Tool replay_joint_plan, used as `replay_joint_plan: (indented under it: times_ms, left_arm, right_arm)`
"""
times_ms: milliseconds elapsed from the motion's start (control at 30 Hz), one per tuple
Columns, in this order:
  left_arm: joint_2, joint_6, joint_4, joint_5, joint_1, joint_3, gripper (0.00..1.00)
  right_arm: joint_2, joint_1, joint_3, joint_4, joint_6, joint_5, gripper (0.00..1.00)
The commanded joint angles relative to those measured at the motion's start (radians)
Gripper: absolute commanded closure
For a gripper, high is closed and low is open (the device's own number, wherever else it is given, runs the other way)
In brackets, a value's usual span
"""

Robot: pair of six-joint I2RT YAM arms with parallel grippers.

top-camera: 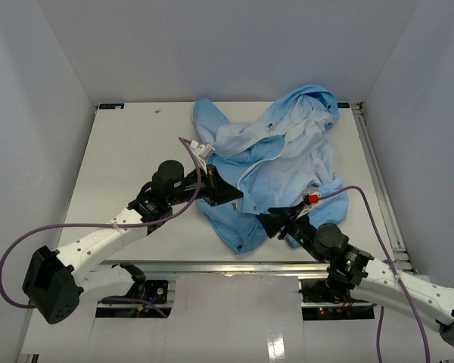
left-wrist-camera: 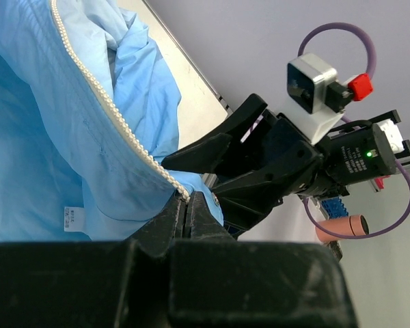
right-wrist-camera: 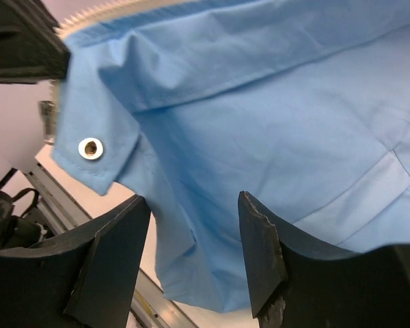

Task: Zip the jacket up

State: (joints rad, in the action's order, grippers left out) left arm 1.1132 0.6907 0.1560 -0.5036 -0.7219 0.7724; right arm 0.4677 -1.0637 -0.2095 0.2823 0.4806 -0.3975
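The light blue jacket [top-camera: 287, 155] lies crumpled at the back right of the table, its lower hem pulled toward the arms. My left gripper [top-camera: 233, 198] is shut on the jacket's lower front edge. In the left wrist view the pale zipper strip [left-wrist-camera: 102, 102] runs down into the closed fingertips of that gripper [left-wrist-camera: 186, 199]. My right gripper [top-camera: 270, 224] stands open just right of it. In the right wrist view the blue hem [right-wrist-camera: 260, 102] hangs between and behind the spread fingers of this gripper [right-wrist-camera: 193, 198], which hold nothing. A metal snap [right-wrist-camera: 90, 147] sits on the hem corner.
The white table [top-camera: 129, 166] has a metal rail [top-camera: 378, 181] along its right side and a front edge [top-camera: 212, 265] near the arm bases. White walls enclose the space. Purple cables [top-camera: 83, 223] loop from both wrists.
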Motion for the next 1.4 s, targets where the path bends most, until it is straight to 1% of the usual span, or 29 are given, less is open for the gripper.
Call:
replay_joint_plan:
  times_ms: [0,67,233,367,500,600,667,733,933,1133,1367]
  left_arm:
    - [-0.032,-0.011,0.025,0.011,0.003,-0.013,1.00]
    - [-0.026,-0.009,0.033,0.010,0.003,-0.018,1.00]
    - [-0.021,-0.003,0.048,0.011,0.003,-0.027,1.00]
    - [-0.028,-0.006,0.046,0.017,0.003,-0.028,1.00]
    - [-0.035,-0.007,0.045,0.027,0.003,-0.030,1.00]
    - [-0.038,-0.006,0.052,0.027,0.003,-0.035,1.00]
    - [-0.040,-0.005,0.058,0.029,0.003,-0.039,1.00]
    - [-0.045,-0.006,0.064,0.031,0.003,-0.043,1.00]
    - [-0.061,-0.007,0.086,0.030,0.003,-0.055,1.00]
    - [-0.077,-0.005,0.115,0.020,0.004,-0.075,1.00]
    - [-0.091,0.002,0.152,0.007,0.003,-0.095,1.00]
  right_arm:
    - [-0.039,-0.002,-0.069,0.045,-0.040,0.117,0.39]
    - [-0.059,-0.003,-0.072,0.056,-0.060,0.190,0.40]
    - [-0.090,-0.002,-0.085,0.066,-0.076,0.247,0.41]
    - [-0.088,-0.002,-0.107,0.052,-0.077,0.251,0.42]
    - [-0.090,-0.002,-0.126,0.026,-0.069,0.222,0.42]
    - [-0.087,-0.003,-0.123,0.061,-0.065,0.217,0.41]
    - [-0.054,-0.004,-0.141,0.077,-0.066,0.229,0.40]
    - [0.014,-0.002,-0.170,0.080,-0.066,0.233,0.41]
    - [0.175,-0.004,-0.240,0.093,-0.050,0.210,0.42]
    - [0.259,-0.004,-0.233,0.167,-0.043,0.208,0.42]
    - [0.289,-0.004,-0.227,0.223,-0.046,0.218,0.43]
